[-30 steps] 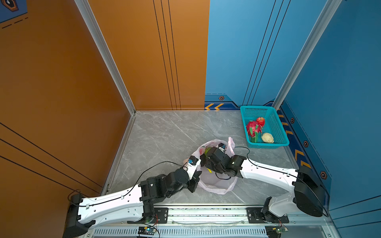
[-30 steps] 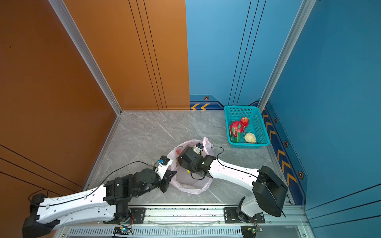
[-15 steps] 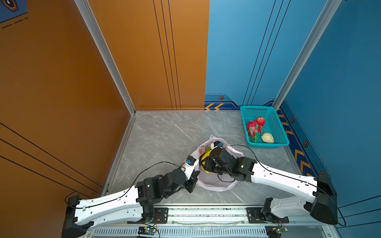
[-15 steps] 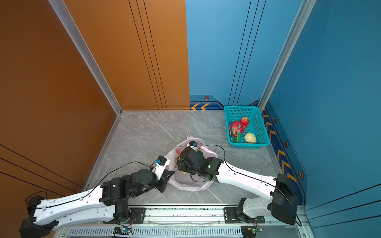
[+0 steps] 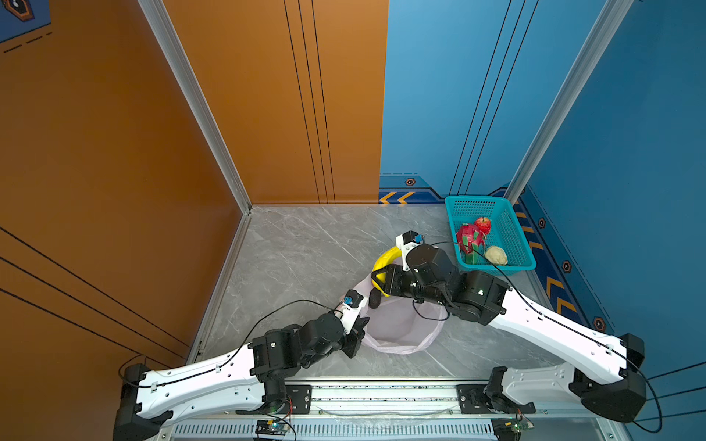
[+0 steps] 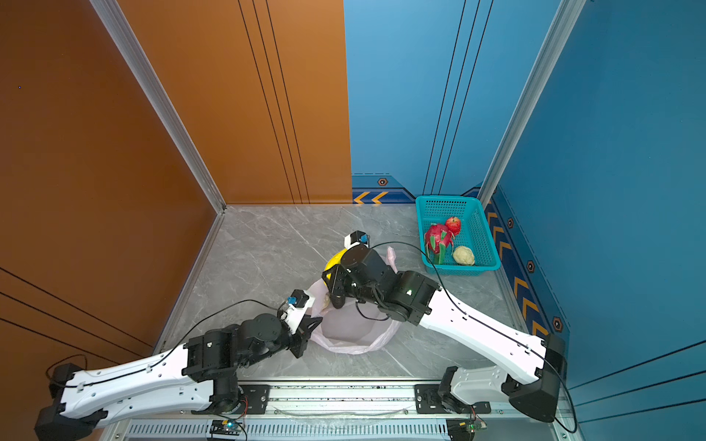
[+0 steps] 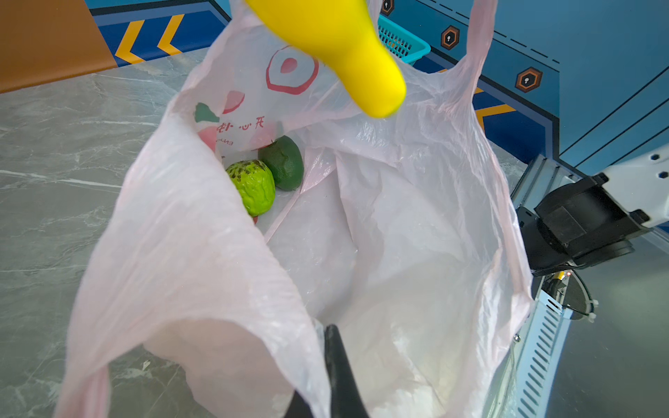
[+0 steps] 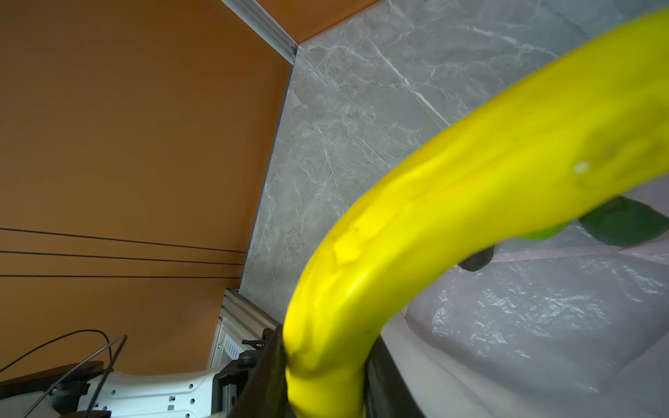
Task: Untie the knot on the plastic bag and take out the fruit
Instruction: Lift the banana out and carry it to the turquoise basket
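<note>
The plastic bag point(image 5: 401, 334) sits at lower centre in both top views on the grey marble tabletop point(image 5: 305, 248), its mouth gaping upward. The left gripper point(image 5: 359, 335) is closed on the rim at the bag's left side; the left wrist view shows the thin film pinched between its dark fingers point(image 7: 336, 362) at the bottom edge of the frame. Deep inside, in the centre of that view, a green bumpy fruit point(image 7: 251, 186) lies touching a dark avocado point(image 7: 284, 163). From above neither can be made out, because the right arm point(image 5: 439, 275) covers the bag's upper half. The right gripper point(image 5: 382, 282) clamps one end of the banana point(image 5: 384, 259) just above the bag's upper rim. The banana is cut off by the top edge of the left wrist view, and it fills the right wrist view as a blurred yellow arc, leaving only slivers of green fruit at the right edge. A small dark shape point(image 5: 374, 300) under the banana cannot be identified. Well apart, at the right of the frame against the blue wall, a teal basket point(image 5: 477, 198) holds a dragon fruit point(image 5: 470, 238), an apple point(image 5: 483, 225) and a cream lumpy fruit point(image 5: 496, 255).
</note>
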Robot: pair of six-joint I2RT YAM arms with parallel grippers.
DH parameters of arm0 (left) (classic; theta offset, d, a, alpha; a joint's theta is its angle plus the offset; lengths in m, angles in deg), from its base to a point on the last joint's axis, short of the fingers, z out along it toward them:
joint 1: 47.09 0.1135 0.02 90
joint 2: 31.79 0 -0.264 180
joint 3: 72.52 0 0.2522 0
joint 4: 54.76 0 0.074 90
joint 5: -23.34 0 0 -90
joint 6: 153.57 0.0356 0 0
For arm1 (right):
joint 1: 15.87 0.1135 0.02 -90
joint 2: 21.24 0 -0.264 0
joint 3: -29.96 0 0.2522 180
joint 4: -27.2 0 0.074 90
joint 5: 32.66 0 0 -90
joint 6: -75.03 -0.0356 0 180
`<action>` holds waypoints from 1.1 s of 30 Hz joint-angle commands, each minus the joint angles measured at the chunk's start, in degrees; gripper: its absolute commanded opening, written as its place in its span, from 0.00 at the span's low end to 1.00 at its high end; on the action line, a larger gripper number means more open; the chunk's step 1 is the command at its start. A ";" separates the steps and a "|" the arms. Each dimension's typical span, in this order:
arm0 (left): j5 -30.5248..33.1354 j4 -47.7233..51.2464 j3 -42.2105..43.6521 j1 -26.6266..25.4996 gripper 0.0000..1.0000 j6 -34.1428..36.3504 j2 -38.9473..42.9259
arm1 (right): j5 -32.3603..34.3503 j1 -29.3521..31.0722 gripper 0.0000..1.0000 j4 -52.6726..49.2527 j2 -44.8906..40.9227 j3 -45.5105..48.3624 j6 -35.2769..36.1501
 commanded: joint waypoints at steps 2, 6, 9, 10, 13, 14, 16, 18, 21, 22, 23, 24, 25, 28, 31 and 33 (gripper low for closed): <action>1.09 0.89 -0.24 -0.56 0.00 1.43 0.18 | -1.73 -5.50 0.12 -3.27 -1.40 -3.69 3.90; 0.93 1.11 -0.47 -0.53 0.00 1.64 -0.22 | -5.43 -14.39 0.12 -3.08 -1.49 -5.55 5.62; 0.97 1.06 -0.74 -0.45 0.00 1.65 -0.56 | -8.44 -23.07 0.11 -2.58 -0.97 -6.72 7.19; 0.95 1.07 -0.84 -0.49 0.00 1.61 -0.65 | -9.56 -25.49 0.11 -2.58 -0.48 -7.15 7.85; 1.16 1.07 -1.15 -0.54 0.00 1.61 -0.92 | -13.02 -33.81 0.11 -2.23 0.73 -7.37 9.34; 1.23 1.20 -1.26 -0.48 0.00 1.58 -1.00 | -14.25 -36.82 0.11 -2.21 1.36 -7.34 9.81; 1.53 1.25 -1.49 -0.46 0.00 1.46 -0.96 | -16.73 -42.11 0.11 -1.93 2.35 -6.98 10.66; 1.78 1.41 -1.71 -0.46 0.00 1.35 -1.04 | -19.27 -47.50 0.11 -2.23 4.07 -6.75 12.08; 2.02 1.59 -1.98 -0.52 0.00 1.19 -1.45 | -22.21 -54.60 0.11 -3.13 7.59 -6.45 15.13; 2.09 1.62 -2.08 -0.45 0.00 1.12 -1.60 | -22.66 -56.77 0.11 -3.33 8.87 -6.31 16.25; 2.22 1.70 -2.15 -0.45 0.00 0.93 -1.71 | -23.03 -58.59 0.11 -3.61 10.35 -6.53 17.41; 2.29 1.71 -2.17 -0.45 0.00 0.83 -1.80 | -23.27 -60.05 0.11 -3.72 11.68 -6.62 18.41; 2.31 1.70 -2.30 -0.49 0.00 0.82 -1.93 | -23.39 -61.52 0.11 -3.70 13.25 -6.77 19.36; 2.46 1.95 -2.70 -0.46 0.00 0.58 -2.31 | -23.05 -64.48 0.11 -4.01 18.23 -7.97 22.50; 2.76 2.42 -3.12 -0.45 0.00 0.47 -2.47 | -22.61 -66.70 0.12 -4.34 23.02 -9.42 24.77; 3.13 2.72 -3.30 -0.49 0.00 0.36 -2.58 | -22.97 -68.11 0.12 -4.56 25.86 -10.45 25.65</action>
